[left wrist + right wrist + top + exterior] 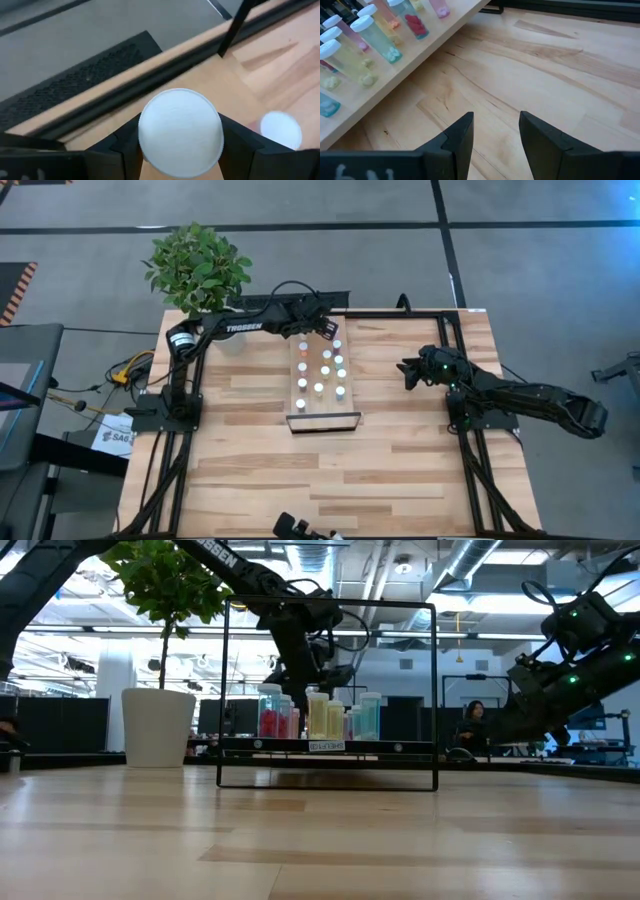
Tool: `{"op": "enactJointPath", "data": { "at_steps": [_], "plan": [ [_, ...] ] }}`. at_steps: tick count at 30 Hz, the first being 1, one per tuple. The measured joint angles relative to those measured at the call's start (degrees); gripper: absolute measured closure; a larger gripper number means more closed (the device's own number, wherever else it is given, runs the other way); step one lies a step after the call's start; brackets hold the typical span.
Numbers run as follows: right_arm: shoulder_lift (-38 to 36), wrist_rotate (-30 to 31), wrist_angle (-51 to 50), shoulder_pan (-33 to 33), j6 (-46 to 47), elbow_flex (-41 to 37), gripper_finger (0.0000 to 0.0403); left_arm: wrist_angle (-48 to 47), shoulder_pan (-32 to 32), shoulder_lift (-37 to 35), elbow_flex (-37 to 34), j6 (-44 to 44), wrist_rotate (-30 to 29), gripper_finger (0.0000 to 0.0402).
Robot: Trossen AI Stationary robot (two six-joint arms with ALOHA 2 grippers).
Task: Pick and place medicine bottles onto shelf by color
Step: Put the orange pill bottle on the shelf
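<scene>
Left claw: my left claw [328, 330] is out over the far end of the shelf [305, 422], clenched on a white-capped medicine bottle [180, 132]. In my left wrist view the cap fills the gap and both fingers [240, 142] press its sides.

Why held so: gripped from the sides just under the cap, the bottle stays upright, so I judge it can go straight down onto the plank standing.

Bottle colour: the cap hides the body from me, so I cannot tell which colour group it belongs with.

Shelf: the plank lies mid-tabletop, its dark metal frame [330, 690] rising at the near end. The other medicine bottles [322, 370] stand on it in rows; the low view shows pink, yellowish and teal bodies side by side.

Right claw: my right claw [495, 135] hangs over bare tabletop [560, 65] beside the shelf, fingers parted, grasping nothing. It waits.

In the way: a neighbouring white cap [281, 131] stands close beside my held bottle, so I judge the descent needs care not to knock it.

Around: a potted plant [197, 268] stands at the far left corner, behind my left arm, clear of the shelf.
</scene>
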Motion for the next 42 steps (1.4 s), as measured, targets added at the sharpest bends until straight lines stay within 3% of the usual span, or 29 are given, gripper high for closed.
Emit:
{"op": "enactJointPath", "data": {
  "at_steps": [29, 42],
  "plan": [
    [0.0, 0.0, 0.0, 0.0, 0.0, 0.0, 0.0223, 2.5, -0.2, 1.7, -0.6, -1.4, 1.1, 0.0222],
    [0.0, 0.0, 0.0, 0.0, 0.0, 0.0, 0.0223, 2.5, -0.5, 1.7, -0.6, -2.3, 1.0, 0.0177]
  ]
}}
